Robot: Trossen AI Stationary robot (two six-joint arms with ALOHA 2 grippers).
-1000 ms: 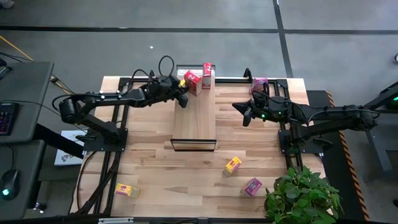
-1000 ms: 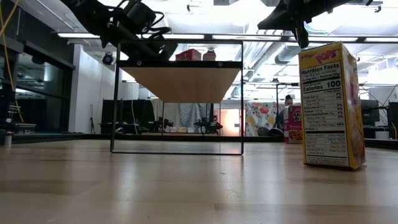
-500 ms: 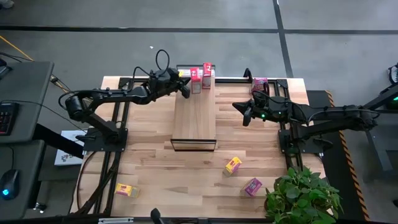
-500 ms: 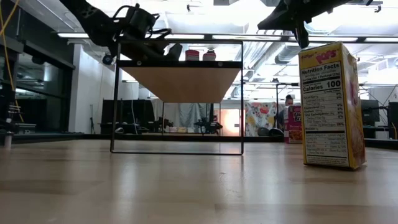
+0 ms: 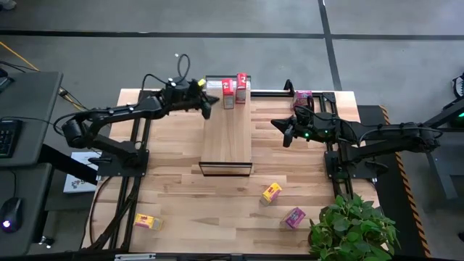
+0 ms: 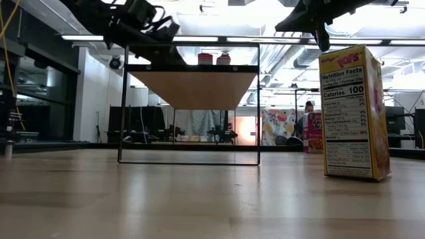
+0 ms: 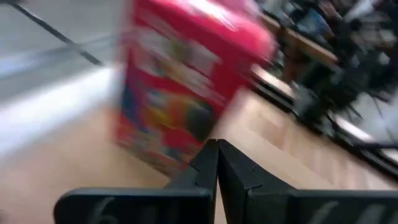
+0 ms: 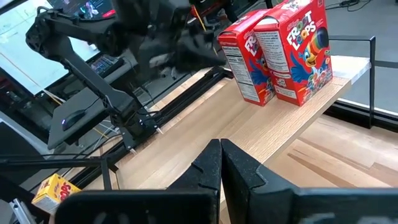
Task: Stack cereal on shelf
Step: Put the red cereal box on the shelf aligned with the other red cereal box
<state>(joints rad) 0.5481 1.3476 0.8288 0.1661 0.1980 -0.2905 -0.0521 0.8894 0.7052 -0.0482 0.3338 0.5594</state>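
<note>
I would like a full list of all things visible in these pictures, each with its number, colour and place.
red cereal boxes: 2, red, upright side by side at the far end of the shelf top.
yellow cereal boxes: 2, yellow, on the near tabletop; the other at the near left.
pink cereal boxes: 2, magenta-pink; one near the plant, one at the far right.
shelf: 1, light wood top, dark frame, table centre.
plant: 1, green, near right corner.
table: 1, light planks.
left gripper: shut, beside the shelf's far left edge.
right gripper: shut, right of the shelf.
</note>
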